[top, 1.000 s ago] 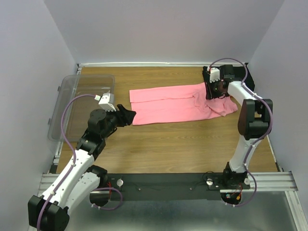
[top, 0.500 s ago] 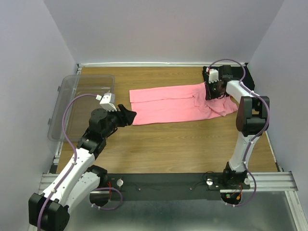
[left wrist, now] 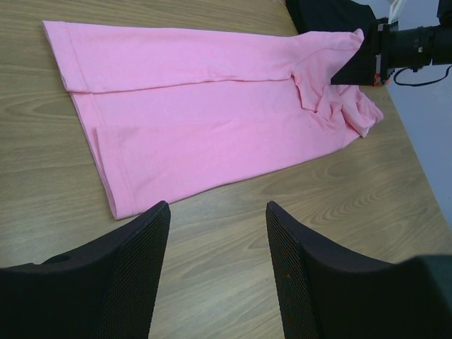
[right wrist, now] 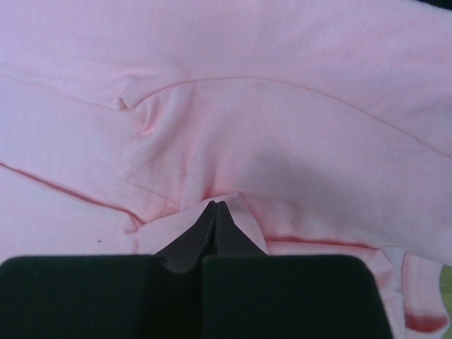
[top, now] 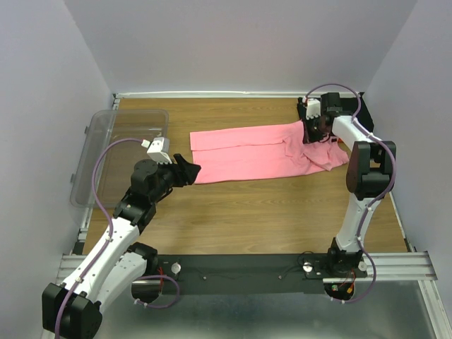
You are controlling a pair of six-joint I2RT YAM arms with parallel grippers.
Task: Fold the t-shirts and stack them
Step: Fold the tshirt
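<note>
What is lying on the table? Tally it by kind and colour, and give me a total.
Pink t-shirt: 1
Black fabric, only partly in view at the far edge, likely a t-shirt: 1
Clear plastic tub: 1
Total: 3

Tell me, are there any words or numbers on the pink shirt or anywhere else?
None to read. The pink t-shirt is plain, no print or tag showing. The clear tub and the wooden table show no label, brand or number in any view.
</note>
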